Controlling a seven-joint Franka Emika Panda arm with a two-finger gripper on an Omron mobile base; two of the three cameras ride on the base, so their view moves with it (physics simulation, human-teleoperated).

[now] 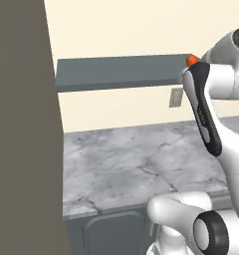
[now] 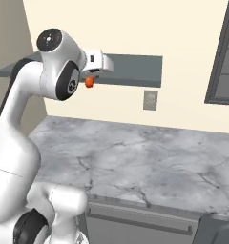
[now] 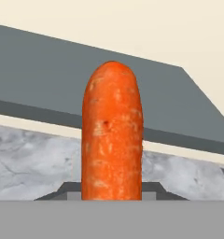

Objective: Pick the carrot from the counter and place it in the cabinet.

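I see the carrot (image 3: 112, 135) clamped in my gripper (image 2: 90, 76), raised at the front edge of the cabinet (image 1: 116, 71), well above the counter (image 1: 141, 164). In the hand view the carrot stands upright against the dark cabinet slab. Counter is grey marble over dark base doors (image 2: 140, 221). Cream wall (image 1: 121, 27) behind carries an outlet plate (image 2: 150, 100); tall brown block (image 1: 22, 129) on the left.

The light is bright, even and soft in all three views, with no clear source. The counter (image 1: 141, 164) shows almost no cast shadows, and there is no glare on it. The white arm has only gentle shading. Edges look slightly soft and low in resolution; the carrot (image 3: 112, 135) is sharp enough to show its texture.
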